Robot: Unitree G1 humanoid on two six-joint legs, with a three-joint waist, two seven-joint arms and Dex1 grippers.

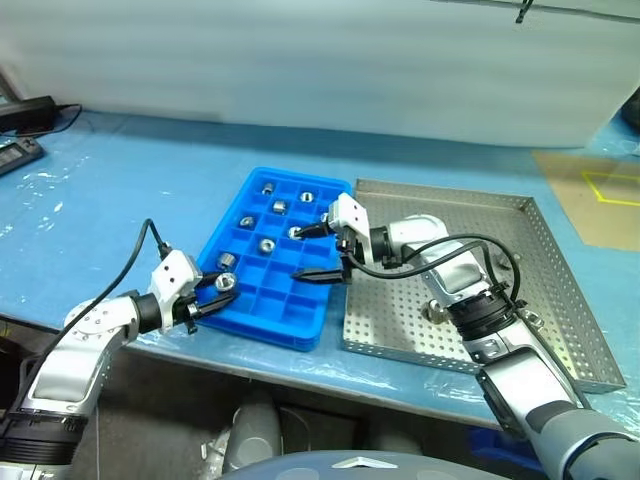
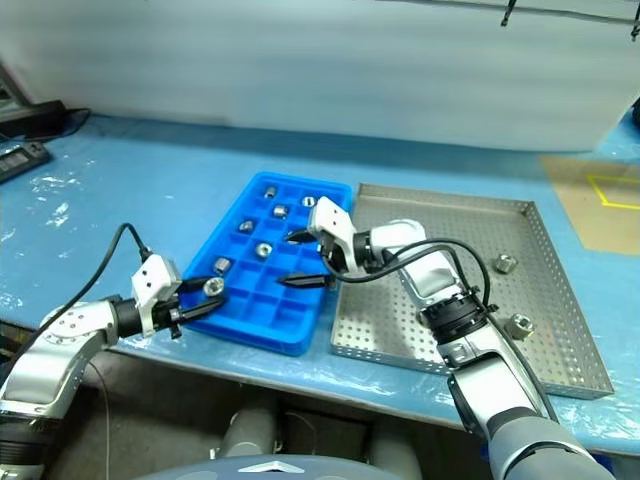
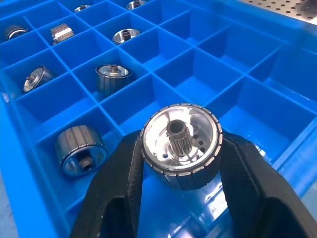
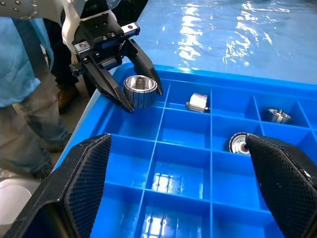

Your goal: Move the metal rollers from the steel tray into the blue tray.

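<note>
Roller (image 3: 181,144) in L end effector (image 3: 181,198), seemingly over blue tray (image 3: 247,64).

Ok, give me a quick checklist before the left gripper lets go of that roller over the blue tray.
1. Left gripper has a firm hold on the roller: ok, pinched on both sides.
2. Roller is over the blue tray: ok, at its near corner.
3. Compartment under the roller is free: cannot tell, the roller hides most of it.
4. Right gripper is out of the way: ok, open and empty, hovering farther along the tray.
5. Rollers left in the steel tray: not ok, three remain.
</note>
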